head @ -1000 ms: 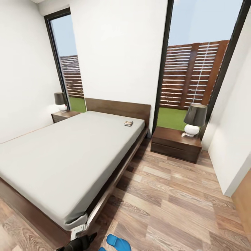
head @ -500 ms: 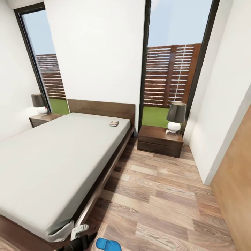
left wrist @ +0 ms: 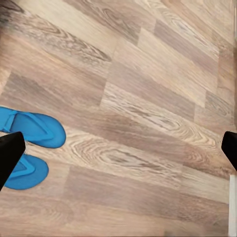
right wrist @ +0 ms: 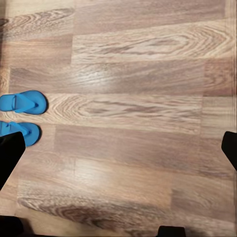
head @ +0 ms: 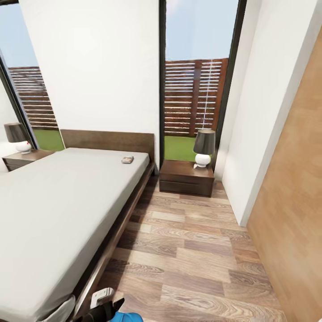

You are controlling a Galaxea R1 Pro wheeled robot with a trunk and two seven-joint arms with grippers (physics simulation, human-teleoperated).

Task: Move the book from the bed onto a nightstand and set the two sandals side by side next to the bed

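Note:
The book (head: 127, 159) lies on the pale grey mattress of the bed (head: 53, 210), near the headboard's right end. One nightstand (head: 187, 178) stands right of the bed, under the window. Another nightstand (head: 22, 158) is at the far left. A blue sandal (head: 126, 317) peeks in at the head view's bottom edge, on the floor by the bed's foot corner. Both sandals (left wrist: 37, 129) (left wrist: 27, 171) lie side by side on the planks. They appear as sandals (right wrist: 22, 103) (right wrist: 19, 133) in the right wrist view too. My left gripper (left wrist: 118, 150) and right gripper (right wrist: 118, 153) hang open over bare floor, holding nothing.
A dark-shaded lamp (head: 204, 147) stands on the right nightstand, and another lamp (head: 17, 136) on the left one. A white wall (head: 250, 147) and a wooden panel (head: 290, 201) bound the floor strip on the right. Part of my left arm (head: 103, 306) shows beside the bed corner.
The head camera has turned to the right, so the whole picture has slid left. The sandal at the bottom edge shows less. Nothing in the room itself has moved.

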